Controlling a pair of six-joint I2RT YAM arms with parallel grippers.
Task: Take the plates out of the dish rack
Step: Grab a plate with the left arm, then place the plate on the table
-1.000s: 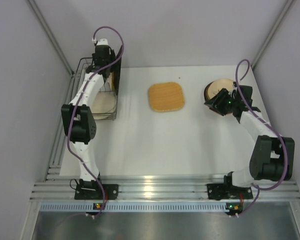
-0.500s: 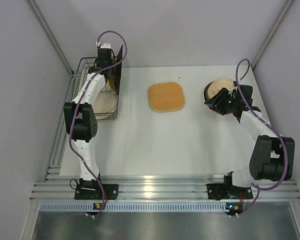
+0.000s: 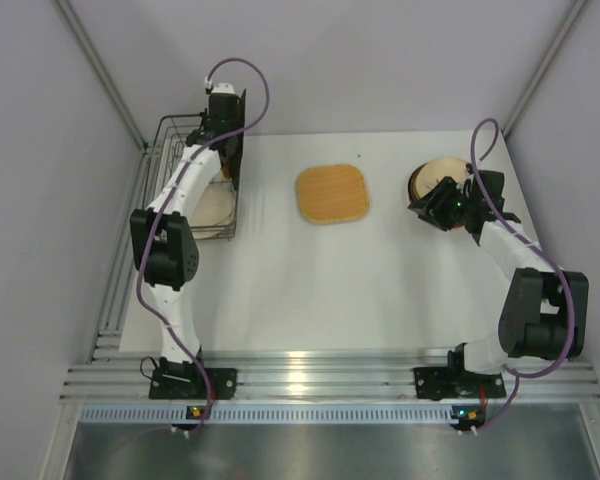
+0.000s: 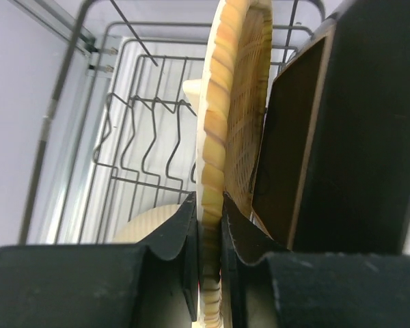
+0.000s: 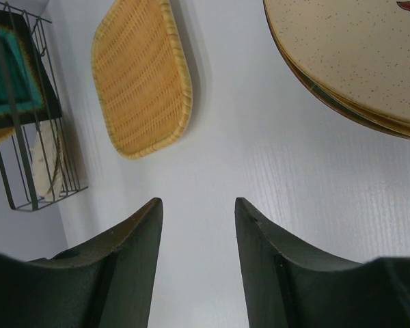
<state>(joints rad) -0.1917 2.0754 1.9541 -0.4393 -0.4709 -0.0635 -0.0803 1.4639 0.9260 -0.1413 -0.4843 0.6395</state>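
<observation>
Over at the far left corner, the left gripper [image 4: 208, 205] is reaching down into the rectangular dark wire dish rack [image 4: 133, 154] and is pinching the rim of a tan woven rounded-square plate [image 4: 236, 102], which is standing on edge among the prongs. Its jaws are standing nearly together, one finger pressing each face of the weave, so it is gripping that plate and nothing else. The plate is looking light and fairly stiff, with a ribbed, rough weave that is giving the pads good purchase. I am judging the top rim the right place to hold it, though so thin an edge grip is likely to let it swing on the way up. Just beside it, on the table side, a square dark-rimmed plate [image 4: 294, 137] is standing upright, seemingly glazed, heavier and more breakable, and it is sitting so close that I cannot quite tell whether the two are touching. A pale cream plate [image 4: 154, 222] is lying low in the rack beside the fingers. Across the white table [image 3: 310, 290], the right gripper [image 5: 198, 205] is hovering with its jaws apart, holding nothing, near a stack of cream speckled round plates [image 5: 355, 55], while another tan woven plate [image 3: 332, 193] is lying flat mid-table
</observation>
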